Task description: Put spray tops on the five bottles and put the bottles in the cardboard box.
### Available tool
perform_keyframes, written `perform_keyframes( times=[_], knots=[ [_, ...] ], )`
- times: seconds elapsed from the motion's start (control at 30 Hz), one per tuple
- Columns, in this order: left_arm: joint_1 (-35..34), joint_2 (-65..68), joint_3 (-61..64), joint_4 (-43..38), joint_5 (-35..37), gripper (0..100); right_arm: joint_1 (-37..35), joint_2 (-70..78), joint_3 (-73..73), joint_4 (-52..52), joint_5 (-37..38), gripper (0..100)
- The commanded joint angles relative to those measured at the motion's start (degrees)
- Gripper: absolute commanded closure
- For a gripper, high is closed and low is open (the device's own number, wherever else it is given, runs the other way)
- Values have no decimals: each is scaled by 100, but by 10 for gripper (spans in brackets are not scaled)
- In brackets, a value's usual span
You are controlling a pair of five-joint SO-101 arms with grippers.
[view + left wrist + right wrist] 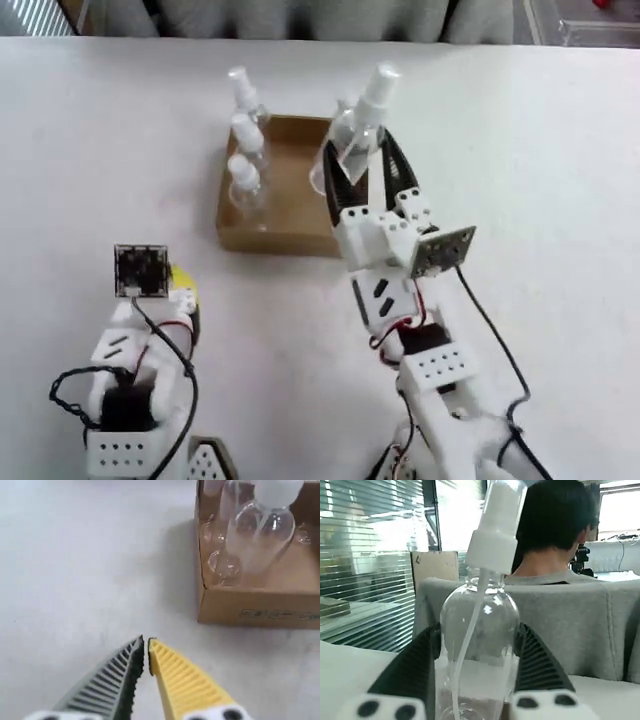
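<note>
The right gripper (358,148) clamps a spray-topped bottle (362,125) upright over the cardboard box (270,238), at its right side, while the closed left gripper (146,642) sits farther off.

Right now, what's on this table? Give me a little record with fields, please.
Box: cardboard, open, mid-table
Boxed bottles: three with spray tops, along its left side, and one more at its back right
Held bottle: clear, spray top on, upright over the box's right side
Right gripper: shut on held bottle
Left gripper: shut, empty, apart from box
</note>
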Motion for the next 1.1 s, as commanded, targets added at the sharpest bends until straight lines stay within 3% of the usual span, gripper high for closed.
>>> perform_keyframes(
  times=[0.0, 0.23, 0.4, 0.53, 1.07],
  knots=[
    [-101, -48, -9, -176, -70, 978, -84, 716, -158, -787, -18, 983],
    [-92, -48, -9, -167, -70, 978, -31, 2457, -642, -1921, 0, 983],
    [-92, -48, -9, -167, -70, 978, -40, 3530, -941, -2677, 633, 983],
    [-92, -48, -9, -167, -70, 978, 4, 4382, -1275, -3090, 686, 983],
    [-92, -48, -9, -167, -70, 978, 330, 5675, -1688, -3451, 686, 983]
  ],
)
